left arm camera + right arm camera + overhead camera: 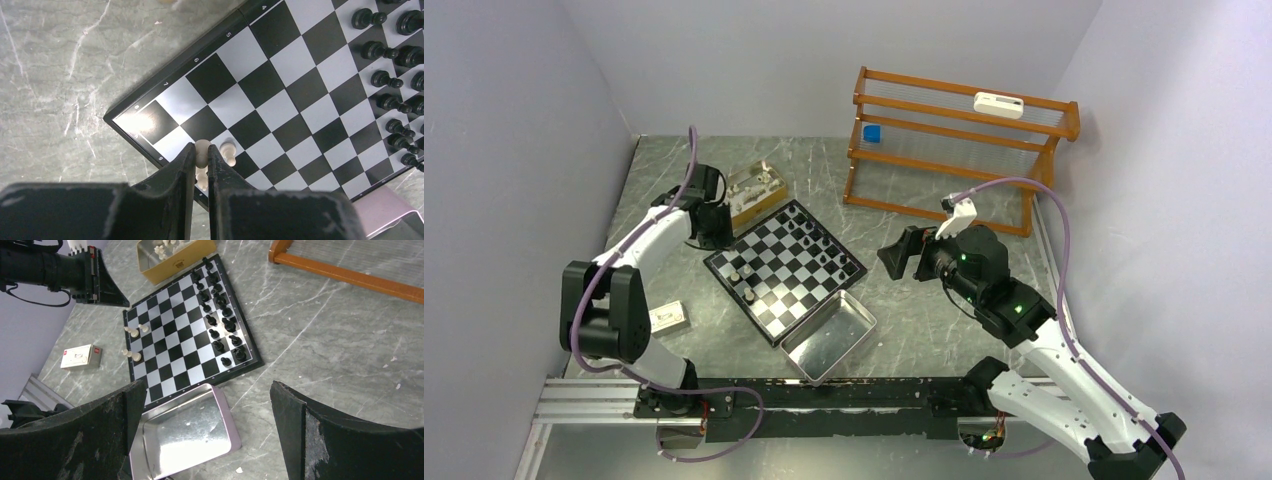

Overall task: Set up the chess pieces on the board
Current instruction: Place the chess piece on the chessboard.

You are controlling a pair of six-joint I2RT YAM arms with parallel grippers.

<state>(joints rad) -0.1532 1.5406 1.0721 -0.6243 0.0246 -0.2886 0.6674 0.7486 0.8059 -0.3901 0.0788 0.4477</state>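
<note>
The black-and-white board (796,288) lies mid-table, turned like a diamond. Black chess pieces (395,75) stand in two rows along its far right side (220,315). A few cream pieces (132,331) stand near the opposite side. My left gripper (202,150) is shut on the round head of a cream piece (202,146), held just above the board (280,90) by its left corner. Another cream piece (228,150) stands right beside it. My right gripper (207,392) hangs open with nothing in it, right of the board (185,335), above the bare table.
A shiny metal tray (824,345) sits against the board's near edge (185,435). A gold box (756,192) with cream pieces stands behind the board. A small white box (669,317) lies at the left. A wooden rack (954,150) fills the back right.
</note>
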